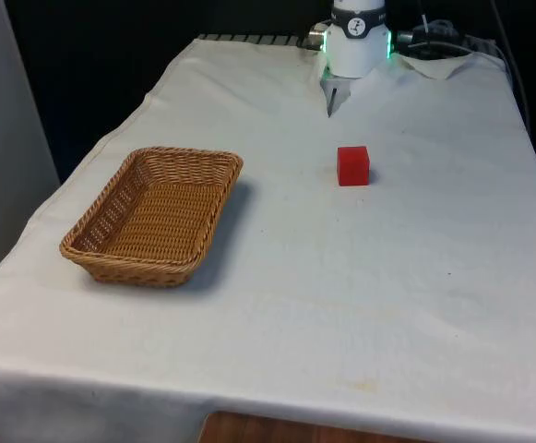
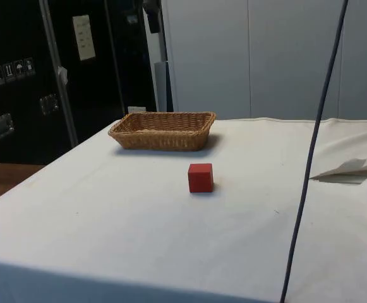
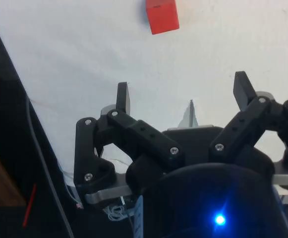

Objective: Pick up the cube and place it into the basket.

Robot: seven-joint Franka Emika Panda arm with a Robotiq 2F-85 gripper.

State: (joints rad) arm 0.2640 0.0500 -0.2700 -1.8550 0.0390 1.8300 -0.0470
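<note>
The pincer [image 3: 183,96] hangs released, jaws spread wide above bare white cloth [image 1: 406,268]. The red cube [image 1: 352,166] sits mid-table, well apart from the wicker basket [image 1: 214,164] near the front view's left edge.

The gripper [image 3: 183,96] hangs above the white cloth with its two black fingers [image 3: 123,96] spread wide apart, holding nothing, the tips pointing toward twelve o'clock in the wrist view.
</note>
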